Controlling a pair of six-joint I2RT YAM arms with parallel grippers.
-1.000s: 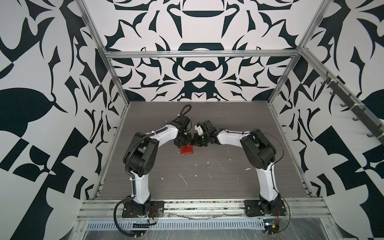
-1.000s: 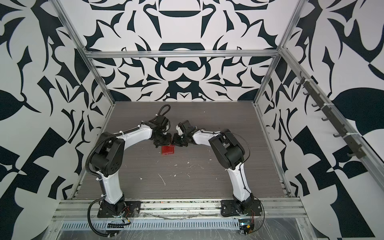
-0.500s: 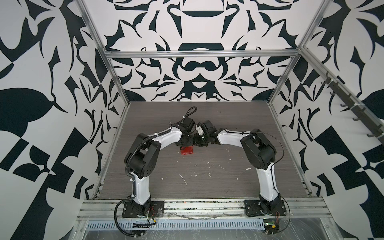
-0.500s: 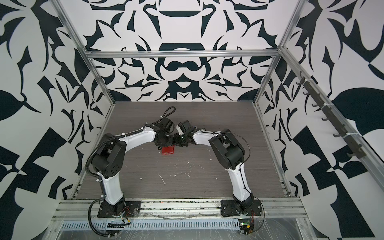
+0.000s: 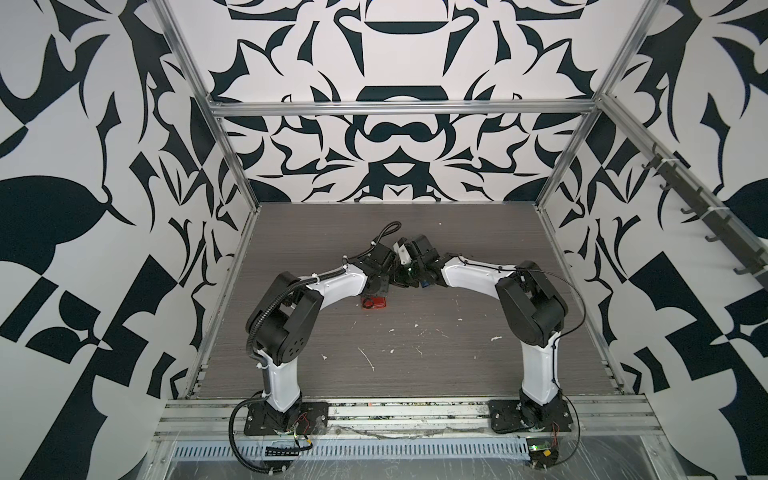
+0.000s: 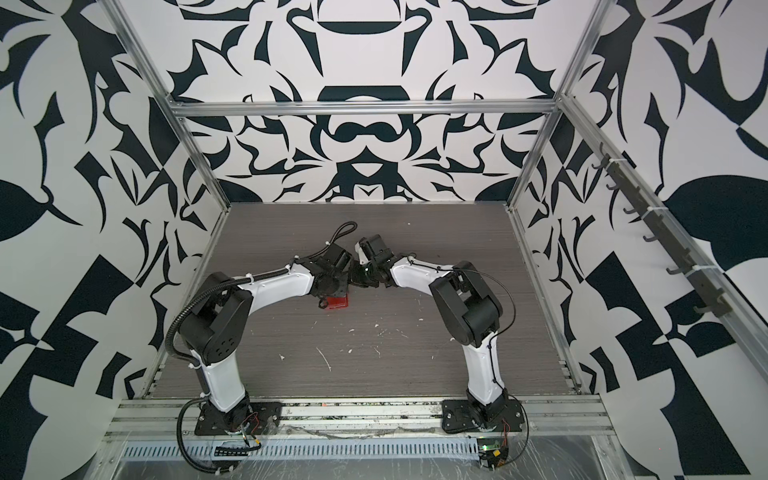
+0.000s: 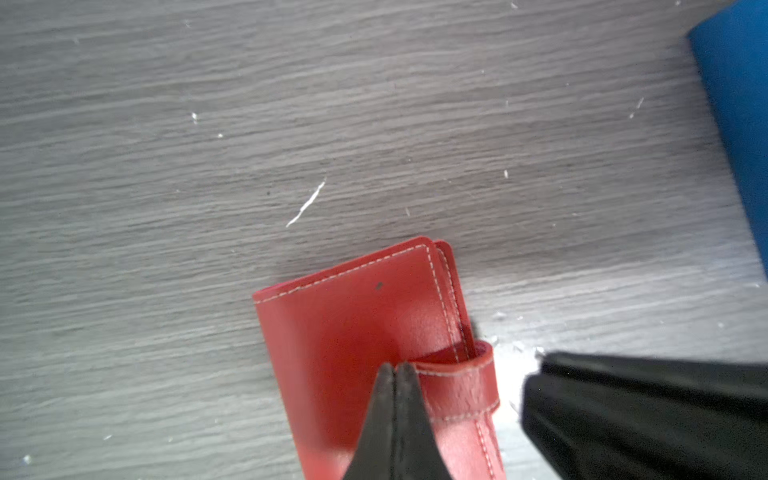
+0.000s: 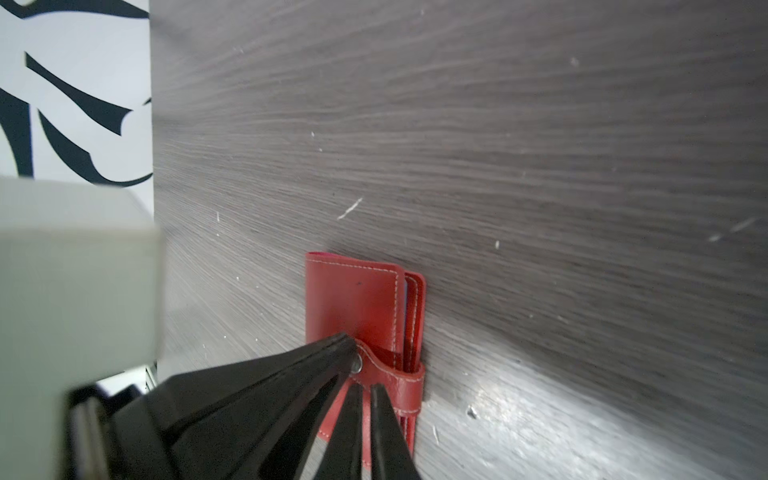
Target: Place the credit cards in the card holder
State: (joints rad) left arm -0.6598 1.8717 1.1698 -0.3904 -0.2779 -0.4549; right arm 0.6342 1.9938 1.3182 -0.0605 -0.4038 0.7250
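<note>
1 closed card holder [image 7: 353, 332] lay flat on the worktop [image 5: 415, 353], 2 grippers at its strap [image 8: 395, 386]: left fingers [image 7: 390, 386] pressed together, right fingers [image 8: 351, 411] nearly touching, couldn't tell if pinching.

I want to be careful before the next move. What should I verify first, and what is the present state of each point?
1. Card holder lies flat on the table: ok.
2. Card holder is open to receive cards: not ok, the cover is closed.
3. Snap on the strap is undone: cannot tell.
4. Left gripper is shut, with its tip at the strap's end: ok.
5. Right gripper has a grip on the strap: cannot tell.
6. Credit cards are located: not ok, none clearly in view.
</note>
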